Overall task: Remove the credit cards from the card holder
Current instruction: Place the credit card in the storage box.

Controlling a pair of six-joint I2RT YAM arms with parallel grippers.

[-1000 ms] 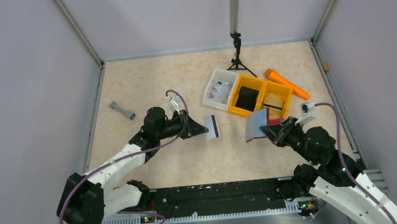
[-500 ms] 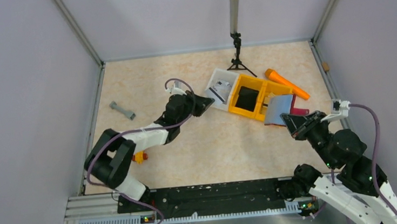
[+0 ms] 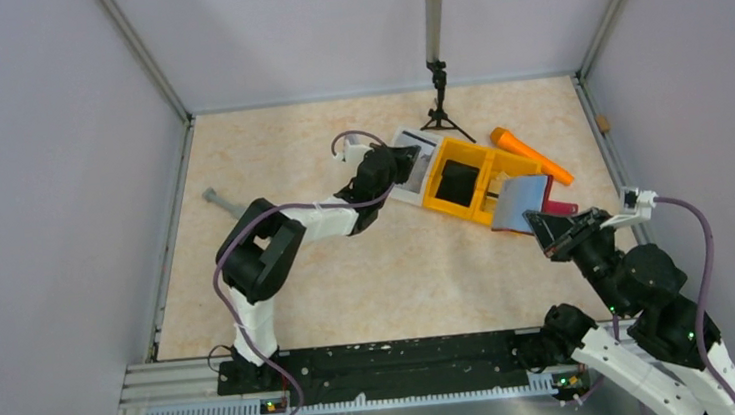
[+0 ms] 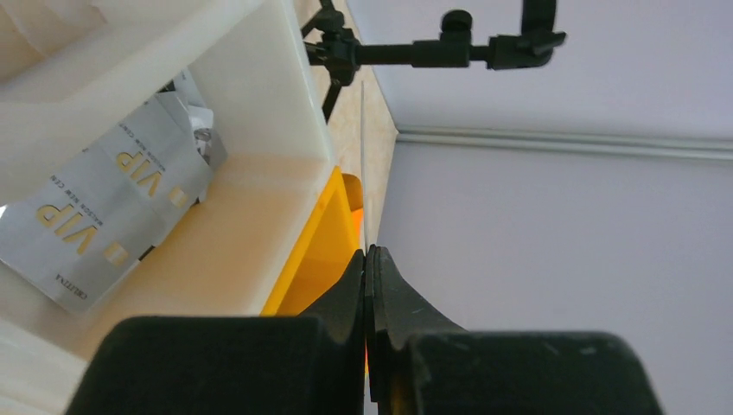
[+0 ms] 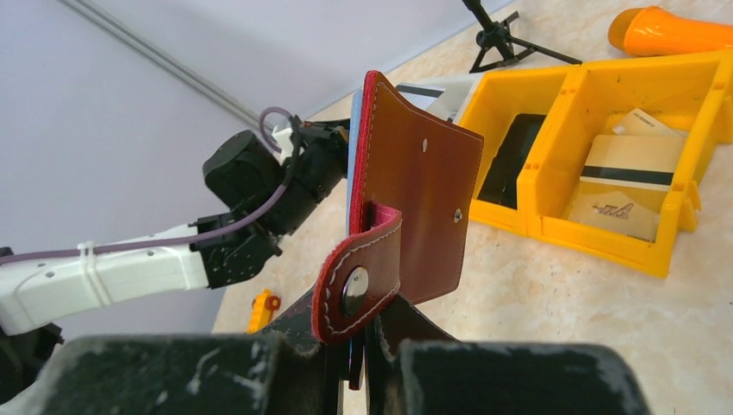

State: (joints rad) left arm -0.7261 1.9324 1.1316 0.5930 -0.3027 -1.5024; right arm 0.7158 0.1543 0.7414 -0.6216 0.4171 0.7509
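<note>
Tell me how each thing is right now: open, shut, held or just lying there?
Left claw, shut on a thin pale credit card.
Right claw, shut on the dark red leather card holder.
Card holder, snap tab undone.
White plastic tray, holding silver VIP cards.
Yellow plastic divided bin, pale cards lying in one compartment.

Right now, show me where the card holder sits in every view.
Top external: card holder right of centre, beside the yellow bin.
Left wrist: not in it.
Right wrist: centre, upright in the right claw.
Shared landmark: yellow bin, in all three.
</note>
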